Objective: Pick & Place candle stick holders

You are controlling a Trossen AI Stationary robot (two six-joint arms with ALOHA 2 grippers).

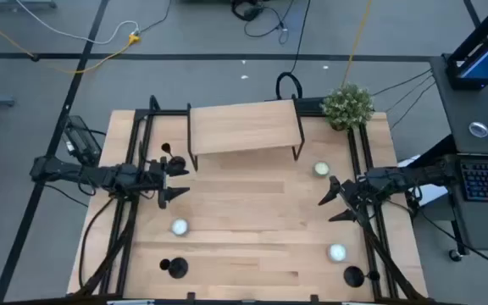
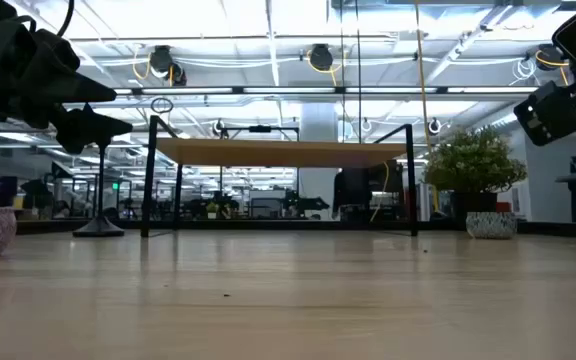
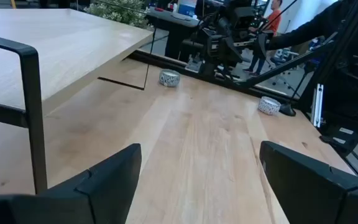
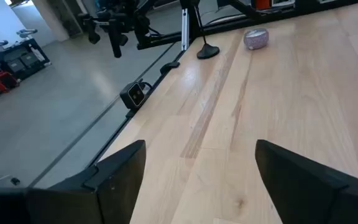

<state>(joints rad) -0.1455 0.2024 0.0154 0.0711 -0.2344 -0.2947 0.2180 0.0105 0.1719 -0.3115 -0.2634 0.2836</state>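
Three black candle stick holders stand on the wooden table [image 1: 252, 212]: one at the back left [image 1: 166, 151], one at the front left [image 1: 176, 268], one at the front right [image 1: 353, 276]. My left gripper [image 1: 172, 182] hovers open and empty at the left side, just in front of the back-left holder [image 2: 99, 200]. At the right side my right gripper [image 1: 333, 202] is open and empty too. The right wrist view shows its fingers [image 4: 114, 171] spread, with the front-left holder [image 4: 206, 50] far ahead. Bare table lies between the left fingers [image 3: 110, 180].
A raised wooden shelf [image 1: 244, 127] on black legs stands at the back centre. Beside it, at the back right, is a potted plant [image 1: 348, 106]. White tealights sit at left centre [image 1: 179, 226], right centre [image 1: 321, 169] and front right [image 1: 337, 252]. Black rails run along both table sides.
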